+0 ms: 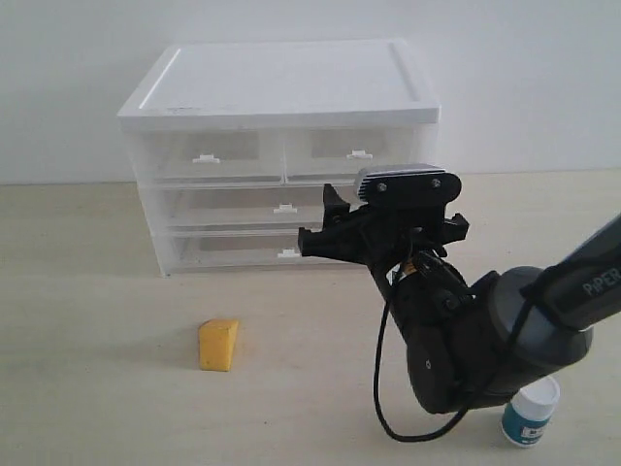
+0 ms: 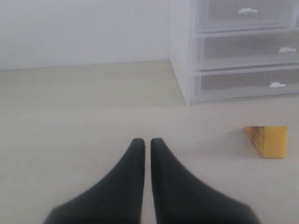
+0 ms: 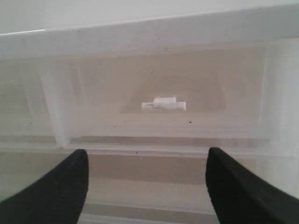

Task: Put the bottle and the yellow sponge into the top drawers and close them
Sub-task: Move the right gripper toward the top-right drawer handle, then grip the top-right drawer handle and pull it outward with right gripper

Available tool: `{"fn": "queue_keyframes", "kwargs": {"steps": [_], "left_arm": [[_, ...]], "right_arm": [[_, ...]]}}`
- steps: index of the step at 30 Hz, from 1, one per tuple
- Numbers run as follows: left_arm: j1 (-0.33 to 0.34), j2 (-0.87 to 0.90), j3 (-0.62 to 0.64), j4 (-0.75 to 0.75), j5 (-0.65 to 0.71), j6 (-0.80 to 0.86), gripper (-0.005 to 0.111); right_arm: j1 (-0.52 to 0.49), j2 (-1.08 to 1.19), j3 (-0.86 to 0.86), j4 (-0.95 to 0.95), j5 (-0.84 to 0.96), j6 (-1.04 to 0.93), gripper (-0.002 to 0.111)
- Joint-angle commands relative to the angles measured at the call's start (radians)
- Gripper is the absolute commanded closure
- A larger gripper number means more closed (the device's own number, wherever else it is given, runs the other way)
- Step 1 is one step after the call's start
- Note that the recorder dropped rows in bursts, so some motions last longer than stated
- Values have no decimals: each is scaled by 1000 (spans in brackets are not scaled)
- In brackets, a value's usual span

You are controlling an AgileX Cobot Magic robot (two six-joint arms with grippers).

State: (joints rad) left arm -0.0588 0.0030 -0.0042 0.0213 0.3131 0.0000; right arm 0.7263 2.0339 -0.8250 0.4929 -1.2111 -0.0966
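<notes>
Landmark: cabinet (image 1: 281,92), white top, clear fronts, at the back of the table (image 1: 97,388).

top drawers (image 1: 209,155): side by side directly under the cabinet's white top, both pushed in flush, white tab handles showing.

yellow sponge (image 1: 218,346): on the table in front of the cabinet, out from its left half and well apart from it. Standing on a flat face, sloped side up. Also seen in the left wrist view (image 2: 268,141), out from the cabinet's lowest drawer.

bottle (image 1: 531,411): upright on the table, well out in front of the cabinet and past its right side. White cap up, partly hidden behind the right arm (image 1: 543,311).

right gripper (image 1: 322,221): raised close in front of the cabinet's right half, fingers spread wide, nothing between them. Wrist view (image 3: 147,154) squared on the right top drawer, its handle (image 3: 163,104) framed in the gap. No contact visible.

left gripper (image 2: 145,142): raised over the table, out from the cabinet's left front corner. Fingers pressed together tip to tip, nothing held. Apart from the sponge.
</notes>
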Motion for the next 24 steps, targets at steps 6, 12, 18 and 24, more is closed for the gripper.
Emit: {"fn": "queue_keyframes", "kwargs": {"steps": [6, 12, 18, 24], "left_arm": [[-10, -3, 4, -3, -8, -7, 103], [-10, -3, 4, -3, -8, -7, 103], [-10, -3, 4, -3, -8, -7, 103], [-10, -3, 4, -3, -8, -7, 103]], "right_arm": [[1, 13, -86, 66, -10, -49, 44], [1, 13, -136, 98, -10, -139, 44], [-5, 46, -176, 112, -10, -141, 44], [-30, 93, -191, 105, -10, -129, 44]]}}
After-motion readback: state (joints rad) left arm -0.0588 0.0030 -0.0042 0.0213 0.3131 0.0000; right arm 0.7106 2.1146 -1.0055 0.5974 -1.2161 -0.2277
